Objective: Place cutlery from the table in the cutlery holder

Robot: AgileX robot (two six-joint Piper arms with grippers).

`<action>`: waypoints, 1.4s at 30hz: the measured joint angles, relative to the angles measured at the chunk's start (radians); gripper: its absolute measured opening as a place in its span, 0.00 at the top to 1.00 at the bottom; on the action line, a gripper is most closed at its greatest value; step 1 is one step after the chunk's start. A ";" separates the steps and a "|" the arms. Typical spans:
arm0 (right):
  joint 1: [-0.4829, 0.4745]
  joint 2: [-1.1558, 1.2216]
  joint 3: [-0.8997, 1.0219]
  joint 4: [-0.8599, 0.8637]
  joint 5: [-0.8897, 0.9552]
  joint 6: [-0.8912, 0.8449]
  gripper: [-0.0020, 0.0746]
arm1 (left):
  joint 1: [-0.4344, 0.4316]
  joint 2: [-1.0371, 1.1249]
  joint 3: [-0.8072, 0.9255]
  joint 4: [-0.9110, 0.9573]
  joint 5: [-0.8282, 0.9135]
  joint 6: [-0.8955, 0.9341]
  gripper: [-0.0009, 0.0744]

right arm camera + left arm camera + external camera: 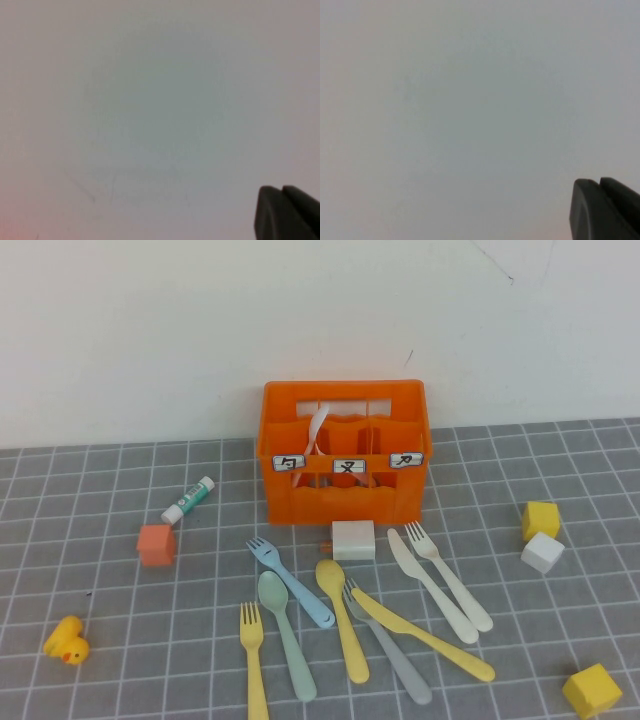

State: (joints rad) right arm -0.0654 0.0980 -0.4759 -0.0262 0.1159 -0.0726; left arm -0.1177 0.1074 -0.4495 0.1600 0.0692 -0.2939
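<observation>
Pastel cutlery (345, 615) is fanned on the worktop (120, 660) at six o'clock of the holder (345, 455). Neither pincer is seen overhead; left pincer (605, 210) and right pincer (287, 212) are shut and empty. An outer, unobstructed piece should be gripped mid-handle first.

**Pale wall behind a grey tiled surface**

A plain off-white wall (200, 330) fills the upper half of the high view, marked by a few faint dark scuffs towards the right. It meets the table (100, 640) of grey square tiles with thin white grid lines along a straight edge. The light is soft and even, with only faint shadows
</observation>
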 joint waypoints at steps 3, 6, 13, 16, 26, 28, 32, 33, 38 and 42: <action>0.000 0.094 -0.078 0.012 0.187 -0.046 0.98 | 0.000 0.041 0.010 0.002 0.027 -0.004 0.99; 0.000 0.186 -0.130 0.075 0.372 -0.198 0.98 | 0.000 0.083 0.037 -0.030 0.064 -0.026 0.99; 0.000 0.386 -0.143 0.289 0.624 -0.566 0.98 | 0.000 0.245 0.016 -0.176 0.357 -0.024 0.99; 0.000 0.459 -0.143 0.342 0.651 -0.648 0.98 | 0.000 0.372 -0.042 -0.279 0.520 0.065 0.99; 0.000 0.565 -0.143 0.428 0.658 -0.761 0.98 | -0.002 0.934 -0.139 -0.839 0.716 0.673 0.99; 0.000 0.567 -0.138 0.428 0.651 -0.765 0.98 | -0.026 1.040 -0.141 -0.924 0.680 0.764 0.99; 0.000 0.567 -0.100 0.432 0.639 -0.767 0.98 | -0.131 1.197 -0.145 -0.947 0.581 0.793 0.99; 0.000 0.567 -0.089 0.432 0.636 -0.771 0.98 | -0.169 1.227 -0.146 -0.934 0.550 0.772 0.99; 0.000 0.567 -0.042 0.438 0.611 -0.783 0.98 | -0.339 1.324 -0.172 -0.758 0.371 0.520 0.99; 0.000 0.567 -0.013 0.440 0.600 -0.785 0.98 | -0.413 1.383 -0.233 -0.593 0.316 0.322 0.95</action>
State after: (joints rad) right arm -0.0654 0.6647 -0.4891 0.4141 0.7155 -0.8572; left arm -0.5305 1.4899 -0.6822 -0.4326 0.3854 0.0285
